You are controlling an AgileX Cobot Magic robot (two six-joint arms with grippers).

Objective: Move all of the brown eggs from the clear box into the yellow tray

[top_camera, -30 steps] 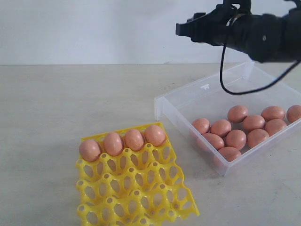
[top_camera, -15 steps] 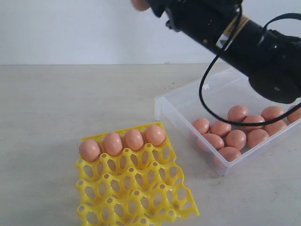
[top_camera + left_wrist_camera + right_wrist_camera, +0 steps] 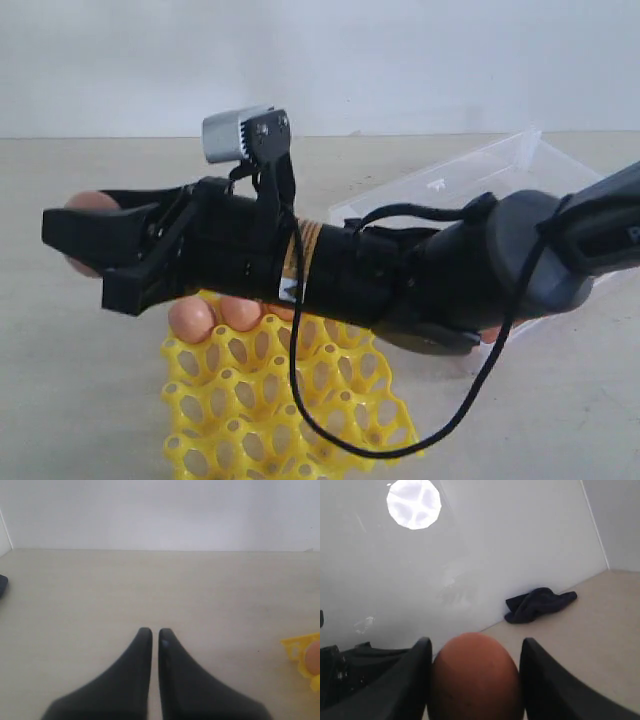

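Jaws on your right gripper (image 3: pixel 76 256) are clasping a brown egg (image 3: pixel 92 201) in the exterior view, with shell peeping out above and below the dark fingers. You are carrying it on the far left, seemingly just past the yellow tray (image 3: pixel 300 420), though depth is hard to judge here. The right arm (image 3: pixel 400 270) is covering most of the clear box (image 3: pixel 500 165) and whatever is lying in it. Two seated eggs (image 3: pixel 190 318) are showing in the tray's rear row, so you are probably aiming for a free cup in front of them. Swing back over the lattice, centre the egg above one cup between the pegs, and lower it slowly before letting go.

From the left wrist view, your left gripper (image 3: pixel 155 632) is idling with its jaws pressed almost together, holding nothing, well above the bare table (image 3: pixel 150 580). Only a tray corner is peeking in, well clear of your path.

From the right wrist view, the egg is sitting squarely between both fingers (image 3: pixel 415 680), well caged. A dark cloth (image 3: pixel 540 605) is lying far off.
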